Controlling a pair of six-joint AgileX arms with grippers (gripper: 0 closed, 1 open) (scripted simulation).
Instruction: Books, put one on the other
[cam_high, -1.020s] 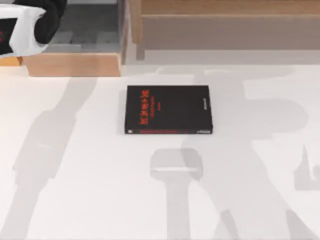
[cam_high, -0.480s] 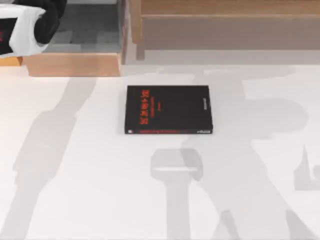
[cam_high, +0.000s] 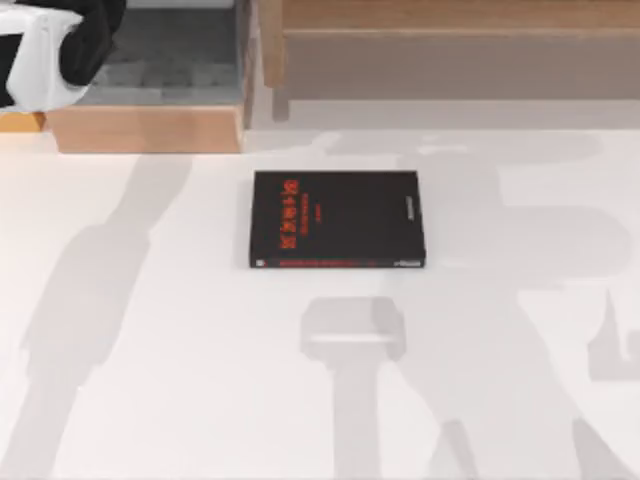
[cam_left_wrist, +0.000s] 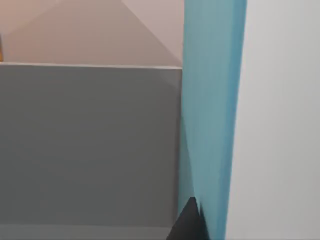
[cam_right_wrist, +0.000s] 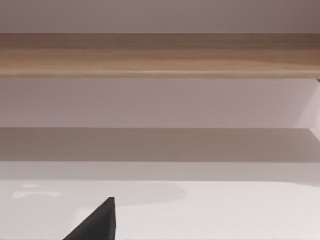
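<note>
Centrally, the black book (cam_high: 338, 218) lies flat (red cover lettering unreadable); whether either pincer grips, I cannot tell.

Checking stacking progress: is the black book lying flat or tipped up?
Flat. The black book lies cover-up on the white table, red lettering facing up, nothing on top of it.

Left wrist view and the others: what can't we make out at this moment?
- Teal-blue book, left wrist view: a narrow band, its cover hidden and both ends cut off by the picture's edges.
- Left pincer: a dark tip at the edge; open or shut unclear.
- Right pincer: likewise a dark tip.
- Black book, top view: red lettering too small to read.
</note>
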